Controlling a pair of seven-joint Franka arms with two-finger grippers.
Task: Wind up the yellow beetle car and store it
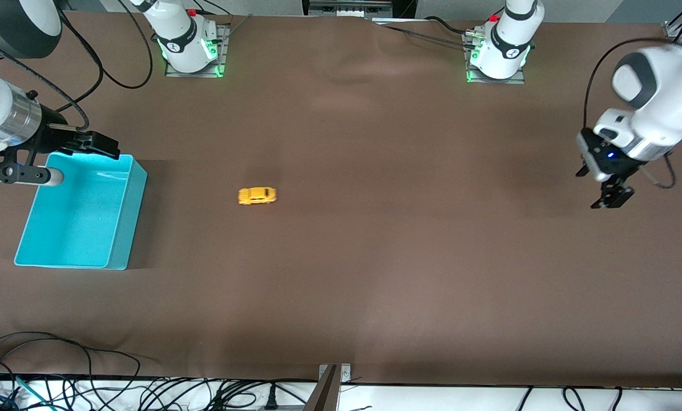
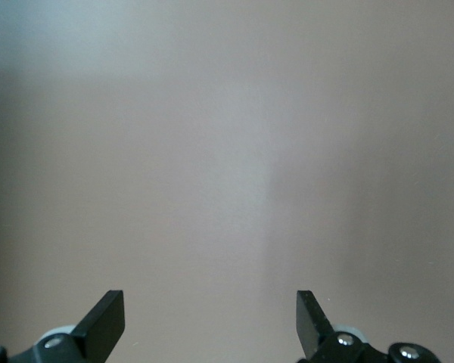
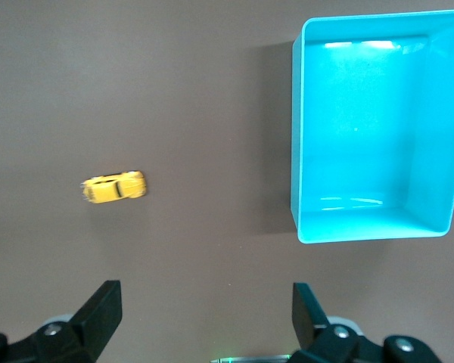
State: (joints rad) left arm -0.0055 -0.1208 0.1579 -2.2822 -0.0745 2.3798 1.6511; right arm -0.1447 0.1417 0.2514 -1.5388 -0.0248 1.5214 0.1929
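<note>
1. Yellow beetle car [image 1: 257,196] sits on its wheels on the brown table [image 1: 375,257], lying lengthwise along the table, roughly mid-depth and somewhat toward the right arm's end from the table's middle. Also seen in right wrist view [image 3: 114,187], on bare table, nothing touching it.
2. Turquoise bin [image 1: 125,228] stands on the table toward the right arm's end, well apart from the car. Open top, inside looks bare; right wrist view shows its walls and floor w/ nothing in it [image 3: 296,136].
3. Right gripper [image 1: 72,157] is up in the air over the bin's rim, at the corner closest to the robot bases. Its fingers stand wide apart, gripping nothing; in right wrist view both black fingertips [image 3: 102,310] show w/ a broad gap and only table between them.
4. Left gripper [image 1: 606,188] hangs over bare table at the left arm's end, well apart from car and bin. Fingers [image 2: 106,318] spread wide, nothing between them; left wrist view shows only plain brown surface below.
5. Both arm bases [image 1: 189,43] are bolted at the table edge along the top of the front view, green lights at their feet.
6. Black cables [image 1: 89,388] lie tangled along the table edge nearest the front camera, some loops reaching over the brown surface.
7. Car not in bin; neither gripper touches it.
</note>
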